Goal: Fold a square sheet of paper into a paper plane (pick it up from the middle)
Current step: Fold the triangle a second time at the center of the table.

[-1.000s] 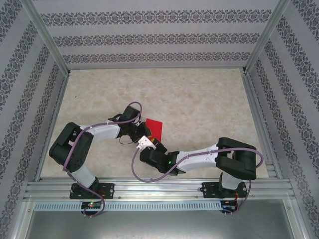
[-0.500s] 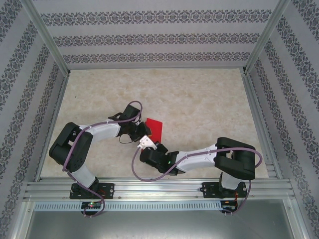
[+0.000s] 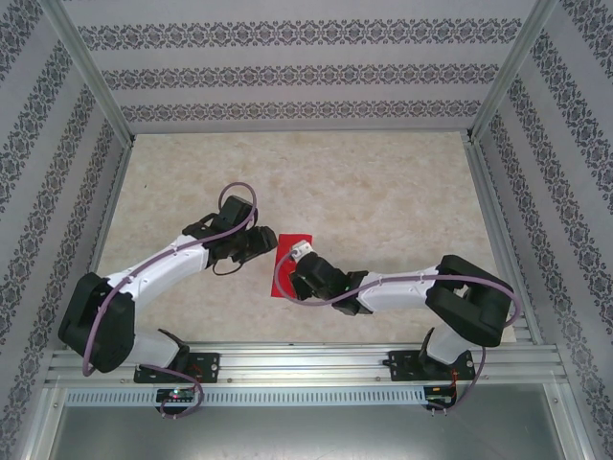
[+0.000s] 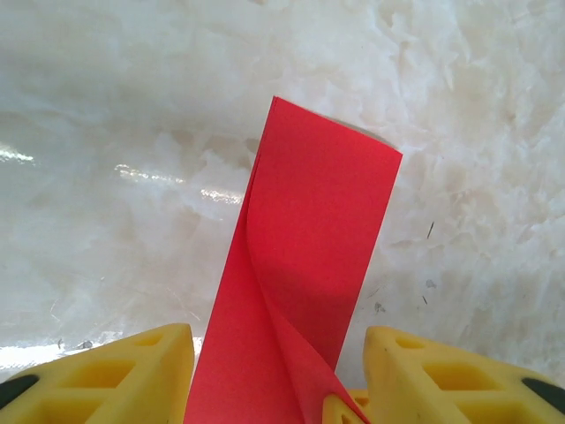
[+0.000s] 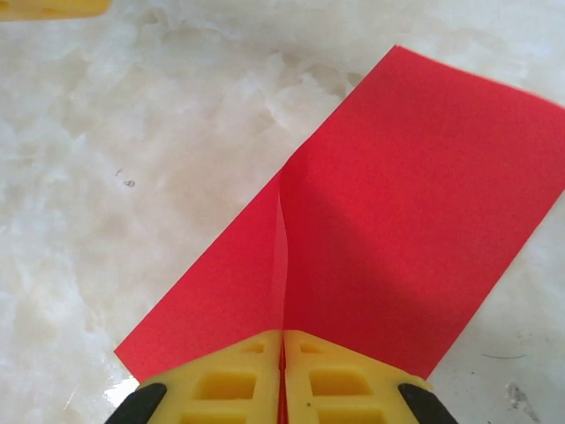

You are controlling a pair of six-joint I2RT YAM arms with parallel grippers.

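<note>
**Desk:** Item one, the top view?

**Operator:** I log the square sheet of paper [image 3: 283,253], bright red, on the marbled tabletop [image 3: 383,182], a little toward 7 o'clock from the table's middle. The left gripper [image 3: 262,241] sits at the sheet's 10 o'clock edge. The right gripper [image 3: 293,269] comes in from 4 o'clock and overlaps the red. From up here I cannot tell how either claw stands.

**Desk:** Item two, the left wrist?

**Operator:** Left gripper [image 4: 278,358]: released, with its yellow fingers [image 4: 132,375] spread wide at 7 and 5 o'clock. The sheet [image 4: 322,221] runs up between them toward 12 o'clock as a narrow red strip. One edge curls up off the table near the bottom. I cannot tell whether either finger touches the paper.

**Desk:** Item three, the right wrist?

**Operator:** Right gripper [image 5: 282,367]: clenched, with both yellow fingers [image 5: 221,384] pressed together at 6 o'clock, grasping a raised ridge of the sheet [image 5: 415,194]. The ridge runs from the fingertips toward 12 o'clock and reaches the sheet's long left edge. The rest of the red lies flat on the table, stretching toward 1 o'clock.
</note>
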